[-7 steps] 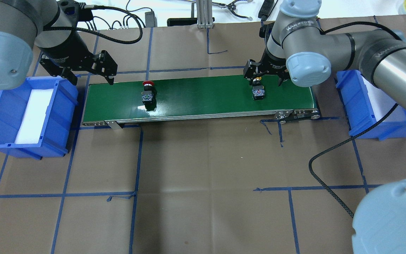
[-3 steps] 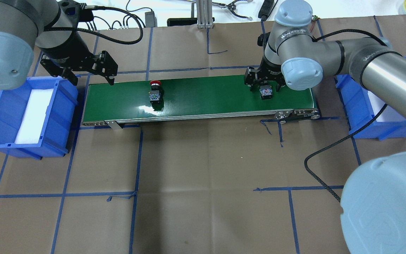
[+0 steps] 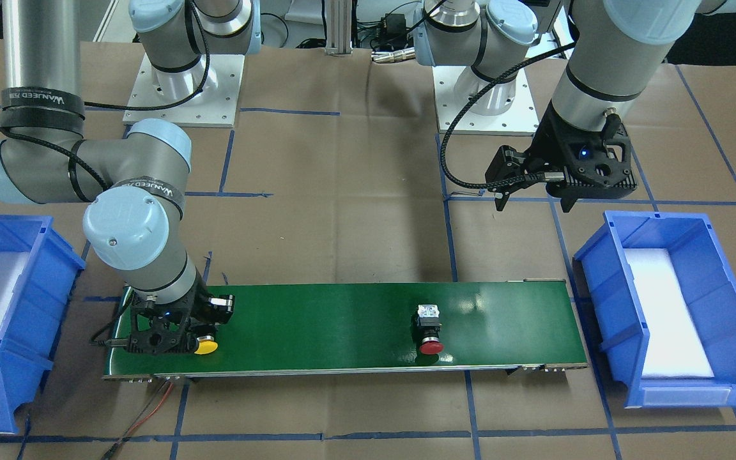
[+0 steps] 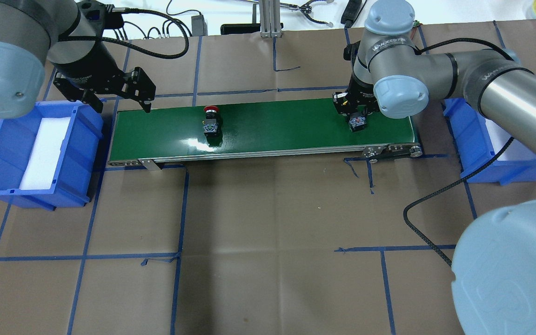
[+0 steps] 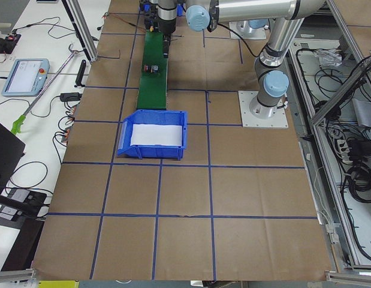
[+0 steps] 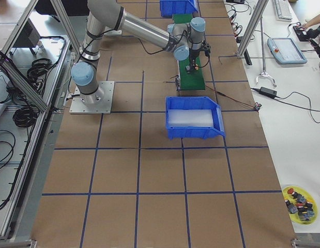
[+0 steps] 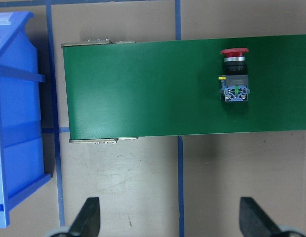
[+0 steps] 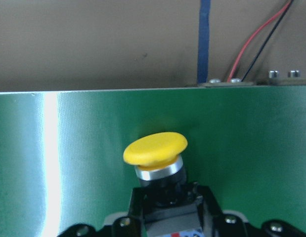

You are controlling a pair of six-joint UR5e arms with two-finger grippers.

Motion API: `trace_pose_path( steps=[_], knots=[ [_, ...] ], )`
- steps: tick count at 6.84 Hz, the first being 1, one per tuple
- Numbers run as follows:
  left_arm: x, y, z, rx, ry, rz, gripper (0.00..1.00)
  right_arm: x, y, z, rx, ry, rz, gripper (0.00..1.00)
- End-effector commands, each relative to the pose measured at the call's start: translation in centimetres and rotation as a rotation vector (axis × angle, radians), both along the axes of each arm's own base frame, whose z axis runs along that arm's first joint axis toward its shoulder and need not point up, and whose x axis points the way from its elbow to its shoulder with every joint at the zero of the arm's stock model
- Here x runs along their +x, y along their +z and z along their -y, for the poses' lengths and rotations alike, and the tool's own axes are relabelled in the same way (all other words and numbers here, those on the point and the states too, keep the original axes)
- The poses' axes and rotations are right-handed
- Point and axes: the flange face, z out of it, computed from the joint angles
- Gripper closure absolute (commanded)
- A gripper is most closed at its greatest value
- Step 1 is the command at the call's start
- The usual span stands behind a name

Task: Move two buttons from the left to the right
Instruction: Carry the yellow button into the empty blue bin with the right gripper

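Grabbing step: right jaws closed on the yellow button (left jaws wide open, empty); next, lift it up.

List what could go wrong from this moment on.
The right gripper clasps the yellow button on its body near the end of the belt; a shallow hold might slip during the lift. The red button lies unheld mid-belt; if the belt runs, it could drop off the end.
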Motion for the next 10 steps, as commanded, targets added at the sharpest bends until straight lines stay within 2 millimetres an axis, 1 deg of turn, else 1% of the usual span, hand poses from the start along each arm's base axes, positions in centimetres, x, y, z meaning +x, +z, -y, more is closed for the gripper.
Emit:
trace_pose_path(
  steps=[1,2,3,4,5,7,8,9,10],
  knots=[
    [0.0,0.0,0.0,0.0,0.0,-0.001,0.0,-3.0,5.0,0.5,-0.015,-0.022,-0.027,0.94],
    [0.0,0.1,0.0,-0.002,0.0,-0.001,0.0,-6.2,8.9,1.6,0.006,-0.037,-0.027,0.94],
    [0.0,0.0,0.0,0.0,0.0,-0.003,0.0,-9.6,11.8,2.5,0.029,-0.061,-0.029,0.94],
    [0.0,-0.2,0.1,0.003,0.0,-0.003,0.0,-14.3,14.2,2.8,0.046,-0.105,-0.027,0.94],
    [0.0,-0.1,0.0,0.001,-0.002,-0.003,0.0,-19.2,15.5,2.3,0.037,-0.098,-0.039,0.94],
    [0.0,-0.1,0.0,0.0,-0.002,-0.003,0.0,-26.9,15.6,1.0,0.051,-0.083,-0.053,0.94],
    [0.0,0.1,0.0,-0.003,0.0,-0.002,0.0,-29.6,14.9,-0.7,0.068,-0.101,-0.048,0.94],
    [0.0,0.1,0.0,-0.003,-0.002,-0.002,0.0,-32.0,13.4,-3.3,0.062,-0.107,-0.044,0.95],
    [0.0,0.2,-0.1,-0.005,0.0,-0.002,0.0,-33.4,10.9,-5.0,0.006,-0.07,-0.066,0.95]
  ],
)
